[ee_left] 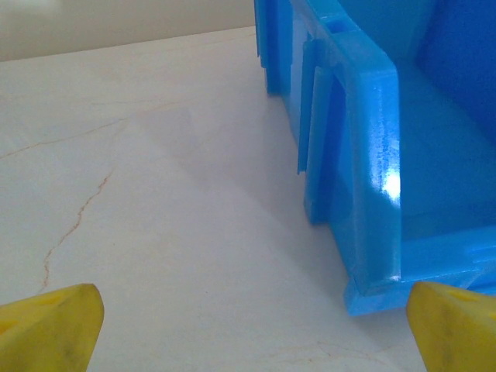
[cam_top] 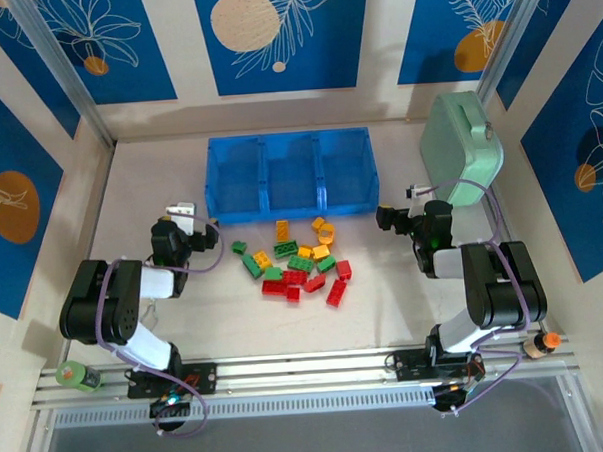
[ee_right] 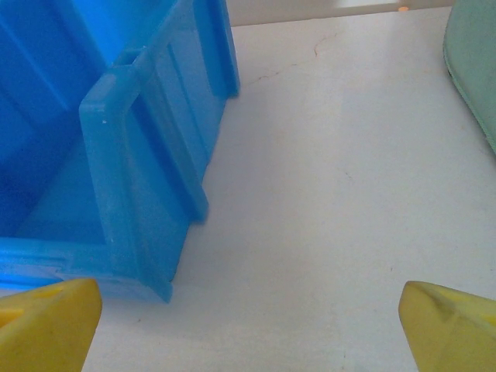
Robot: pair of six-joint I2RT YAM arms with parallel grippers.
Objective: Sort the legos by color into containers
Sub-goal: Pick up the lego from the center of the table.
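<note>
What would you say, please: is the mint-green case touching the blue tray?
Apart. The right wrist view shows bare table between the blue tray and the mint-green case; the top external view confirms the gap.

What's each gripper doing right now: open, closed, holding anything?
Left gripper: open, holding nothing.
Right gripper: open, holding nothing.
</note>
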